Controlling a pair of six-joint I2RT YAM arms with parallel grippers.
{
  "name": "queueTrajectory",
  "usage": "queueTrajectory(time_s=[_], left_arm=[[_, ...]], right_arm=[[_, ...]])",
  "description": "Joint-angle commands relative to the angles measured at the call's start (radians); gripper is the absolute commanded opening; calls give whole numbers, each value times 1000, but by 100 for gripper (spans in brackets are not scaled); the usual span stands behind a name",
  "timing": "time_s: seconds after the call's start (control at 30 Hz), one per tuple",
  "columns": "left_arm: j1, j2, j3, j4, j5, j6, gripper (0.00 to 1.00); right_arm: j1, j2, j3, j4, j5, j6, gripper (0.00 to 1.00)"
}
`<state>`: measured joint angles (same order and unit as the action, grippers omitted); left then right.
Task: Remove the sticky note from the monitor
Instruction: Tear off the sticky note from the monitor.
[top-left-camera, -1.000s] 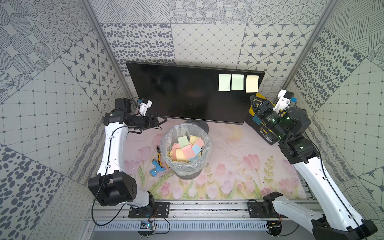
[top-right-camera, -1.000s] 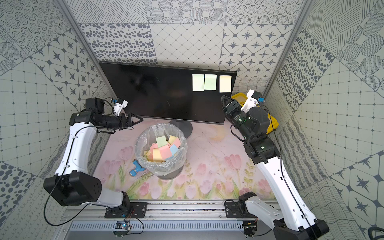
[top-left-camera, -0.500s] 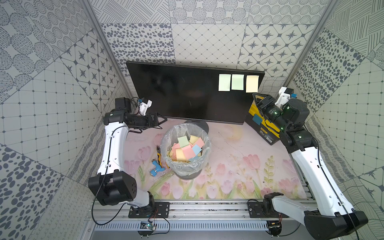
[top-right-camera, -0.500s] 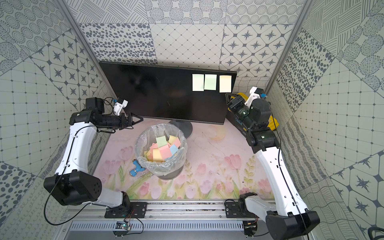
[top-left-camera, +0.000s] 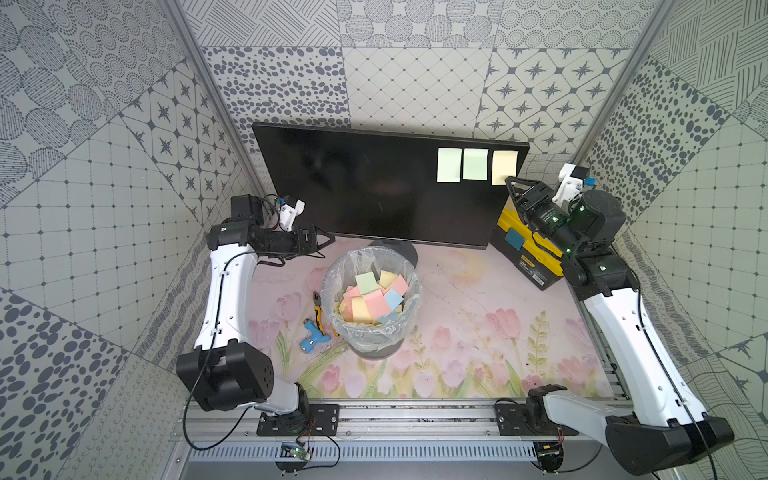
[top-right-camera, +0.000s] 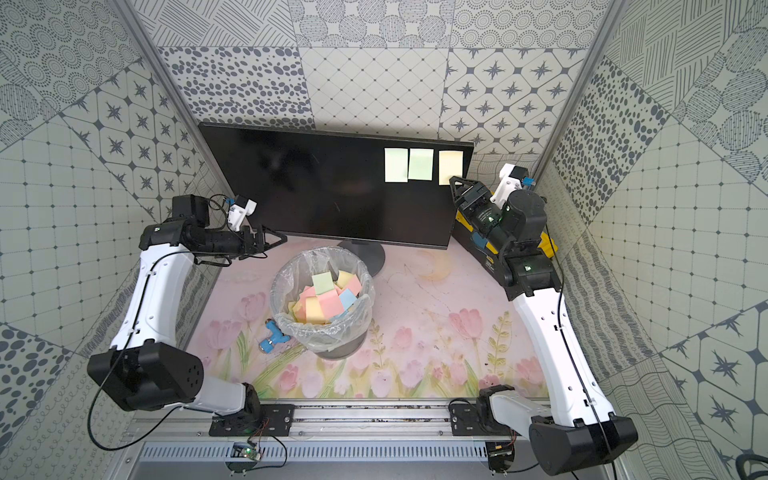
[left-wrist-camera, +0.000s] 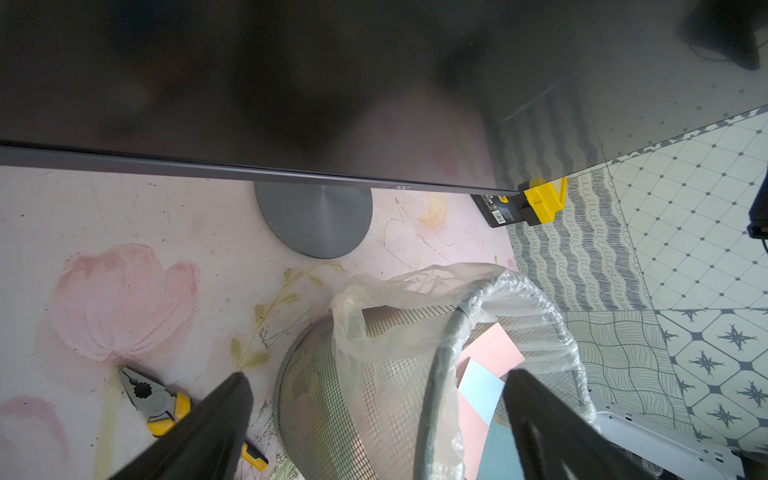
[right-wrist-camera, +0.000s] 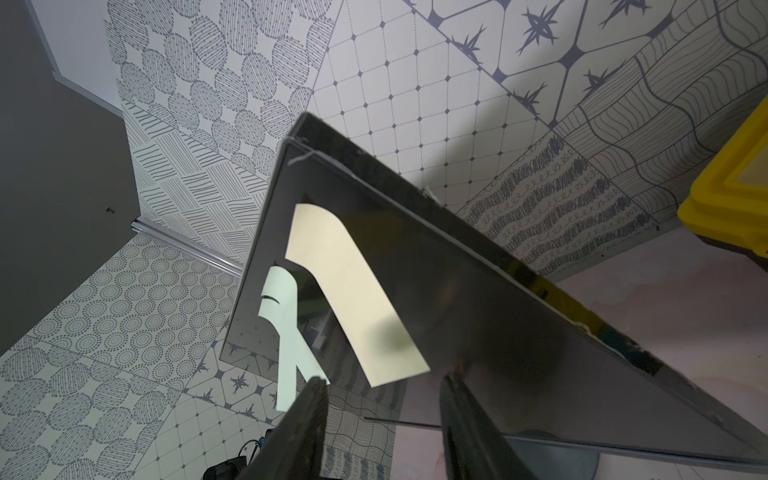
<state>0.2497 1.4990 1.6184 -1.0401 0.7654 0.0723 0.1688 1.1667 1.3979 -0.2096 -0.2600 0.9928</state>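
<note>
**Right gripper's tips at the yellow note on the monitor's top right corner**

Nearest the rail (top-left-camera: 374, 419), a floral mat (top-left-camera: 457, 332) covers the table. On it a mesh wastebasket (top-left-camera: 365, 341) with a clear liner holds loose pink, yellow, green and blue notes. Just beside the basket on the robot's left lie a blue tool (top-left-camera: 312, 336) and yellow-handled pliers (top-left-camera: 318, 305).

Beyond them the left gripper (top-left-camera: 328, 248) hangs over the mat near the monitor's lower left corner. Its fingers are spread wide with nothing between them.

The monitor (top-left-camera: 374, 187) stands upright at the back of the table on a round stand base (left-wrist-camera: 313, 218). Its long axis runs side to side and its dark screen faces the rail. A yellow and black toolbox (top-left-camera: 523, 253) sits by its right end.

Three notes hang in a row at the screen's upper right. Two are green sticky notes (top-left-camera: 449, 165) and the third, closest to the right edge, is the yellow sticky note (top-left-camera: 504, 166).

The right gripper (right-wrist-camera: 384, 378) is raised over the toolbox and points at the yellow note's lower edge. In the right wrist view that edge curls off the glass. Its lower corner lies at the gap between the fingers (right-wrist-camera: 307, 415). They are parted and do not pinch the paper.
</note>
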Motion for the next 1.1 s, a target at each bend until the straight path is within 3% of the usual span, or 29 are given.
queueTrajectory(time_s=[0.0,0.47,1.07], left_arm=[[-9,4,11,0,42,14,99],[-9,7,14,0,46,13,99],[-10,10,17,-2,42,15,99]], right_arm=[[-7,12,34,61,-22,7,47],[-14,29,56,81,-38,8,34],[-14,13,29,116,-38,7,0]])
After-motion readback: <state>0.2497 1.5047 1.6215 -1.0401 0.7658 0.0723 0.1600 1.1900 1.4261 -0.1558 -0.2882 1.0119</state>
